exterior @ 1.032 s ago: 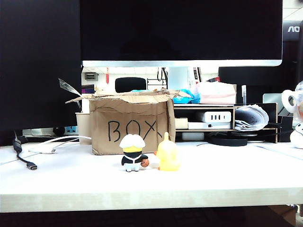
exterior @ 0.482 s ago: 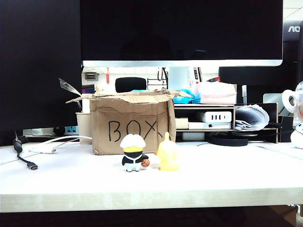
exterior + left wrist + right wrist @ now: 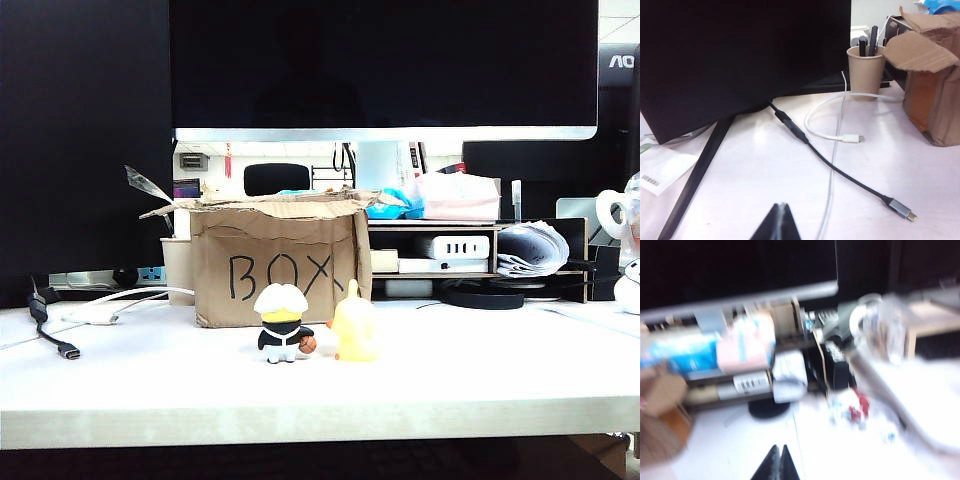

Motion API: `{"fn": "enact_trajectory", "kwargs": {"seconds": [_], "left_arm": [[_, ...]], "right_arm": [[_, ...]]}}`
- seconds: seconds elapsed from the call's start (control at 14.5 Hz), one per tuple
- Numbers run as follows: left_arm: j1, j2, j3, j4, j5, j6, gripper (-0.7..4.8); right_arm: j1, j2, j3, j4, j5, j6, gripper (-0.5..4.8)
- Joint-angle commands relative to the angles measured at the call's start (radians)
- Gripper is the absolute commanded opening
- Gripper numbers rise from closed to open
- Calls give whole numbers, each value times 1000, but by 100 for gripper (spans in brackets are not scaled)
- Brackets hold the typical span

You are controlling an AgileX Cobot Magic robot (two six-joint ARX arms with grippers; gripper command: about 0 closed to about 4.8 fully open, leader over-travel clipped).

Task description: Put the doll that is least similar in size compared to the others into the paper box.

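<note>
Nothing on the table shifts against the frames from a second back: the exterior view has the paper box [image 3: 277, 263] standing where it stood, "BOX" lettering facing out, ragged flaps splayed, and the small white-haired figure in black [image 3: 281, 322] with the yellow duck-like figure [image 3: 354, 322] just beside it, both in front of the box as before. Neither arm shows in this view, then or now. At the far right edge a white rounded shape sits partly cut off by the frame; I cannot tell what it is. Over to the left wrist view: the left gripper [image 3: 780, 222] hangs low over the tabletop, fingertips pressed together with nothing between them, and here we get what the exterior view only hints at, a black cable [image 3: 840, 172] and a white cable [image 3: 832, 132] crossing on the table, a paper cup [image 3: 866, 70] holding pens, and the box's side at the frame edge. The right wrist view is badly smeared; the right gripper [image 3: 776, 464] has its tips together and empty, and ahead of it, out on the table beside the shelf clutter, a blurred white-and-red blob that looks like the doll [image 3: 852, 410], outside the box.
</note>
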Motion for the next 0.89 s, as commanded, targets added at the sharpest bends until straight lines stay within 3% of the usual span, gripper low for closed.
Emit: {"fn": "enact_trajectory", "kwargs": {"seconds": [0.07,0.28,0.55,0.89], "left_arm": [[-1,0,1,15,4,1,-5],[-1,0,1,13,4,1,-5],[-1,0,1,13,4,1,-5],[-1,0,1,12,4,0,-5]], "right_arm": [[2,2,-94,-2,5,0,0],[2,2,-251,-28,5,0,0],[2,2,-340,-68,6,0,0],[3,1,-340,-66,5,0,0]]}}
